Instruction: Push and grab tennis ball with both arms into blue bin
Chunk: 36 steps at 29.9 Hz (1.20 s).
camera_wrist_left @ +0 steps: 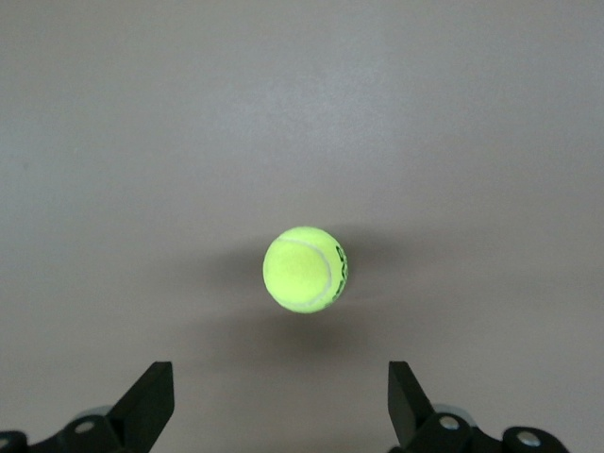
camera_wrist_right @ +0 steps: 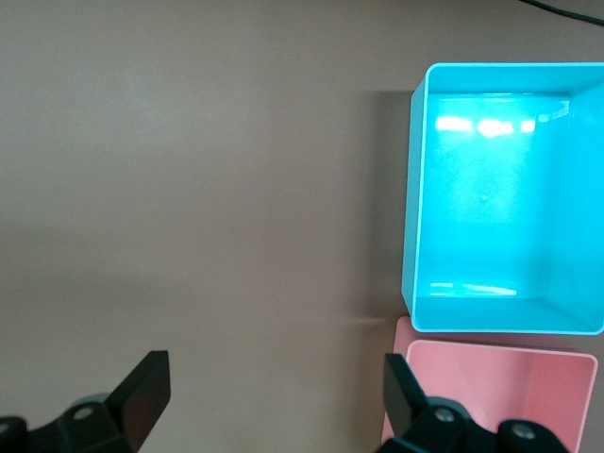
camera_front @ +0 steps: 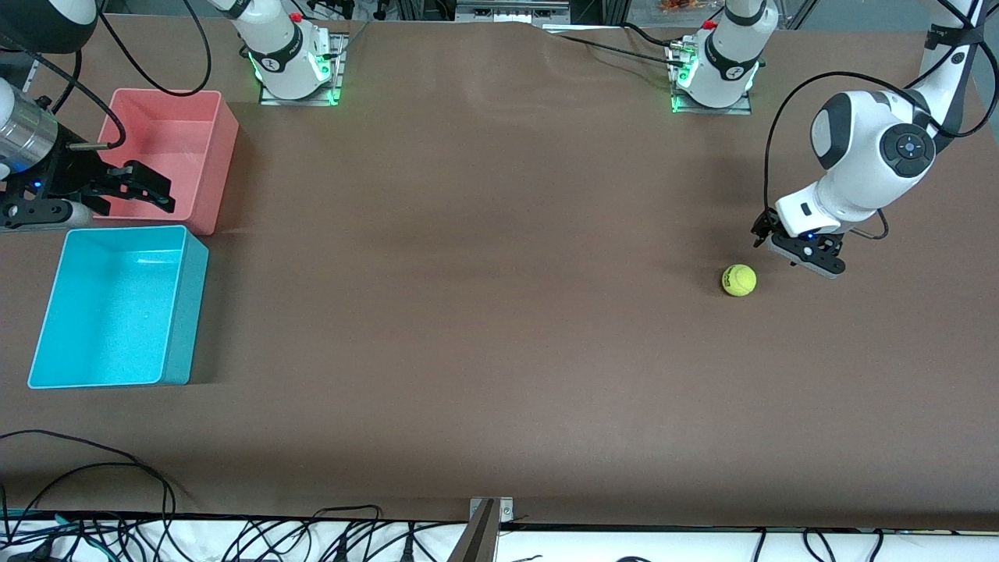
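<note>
Tennis ball (camera_front: 738, 280) sits on the brown table (camera_front: 484, 328) toward the left arm's end, well clear of the edges, touching nothing. Left gripper (camera_front: 796, 251) is low just beside it, jaws spread, ball not between them; front view hides the fingertips under the wrist. Right gripper (camera_front: 148, 190) hangs over the pink bin (camera_front: 222, 156), jaws spread, empty, arm waiting and partly cut off. Blue bin (camera_front: 175, 312) sits by the table edge at the right arm's end, nearer the camera than the pink one.

Tennis ball (camera_front: 738, 280) lies well apart from blue bin (camera_front: 117, 308) and pink bin (camera_front: 172, 156).
</note>
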Each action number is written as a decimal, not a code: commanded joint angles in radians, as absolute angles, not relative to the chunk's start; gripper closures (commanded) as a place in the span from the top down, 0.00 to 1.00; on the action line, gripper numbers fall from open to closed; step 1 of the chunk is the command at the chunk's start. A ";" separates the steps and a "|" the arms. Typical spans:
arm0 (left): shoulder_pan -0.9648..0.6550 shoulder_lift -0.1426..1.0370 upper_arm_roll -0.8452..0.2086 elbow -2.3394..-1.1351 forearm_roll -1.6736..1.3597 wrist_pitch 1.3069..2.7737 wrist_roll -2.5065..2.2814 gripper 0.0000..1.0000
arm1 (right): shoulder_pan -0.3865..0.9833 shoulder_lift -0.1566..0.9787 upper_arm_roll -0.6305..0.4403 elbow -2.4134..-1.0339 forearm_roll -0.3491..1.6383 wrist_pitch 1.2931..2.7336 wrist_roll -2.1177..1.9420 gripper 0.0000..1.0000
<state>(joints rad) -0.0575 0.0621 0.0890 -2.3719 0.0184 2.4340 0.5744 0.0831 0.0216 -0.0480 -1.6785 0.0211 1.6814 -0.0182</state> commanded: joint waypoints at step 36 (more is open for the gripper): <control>0.035 0.273 0.080 -2.355 0.281 2.683 1.034 0.00 | 0.084 0.032 -0.048 -1.654 0.029 1.674 -0.021 1.00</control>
<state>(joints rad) 0.0107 0.2303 0.0883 -2.3736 0.2627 2.6442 0.9965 0.0831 0.0217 -0.0480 -1.6782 0.0211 1.6814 -0.0182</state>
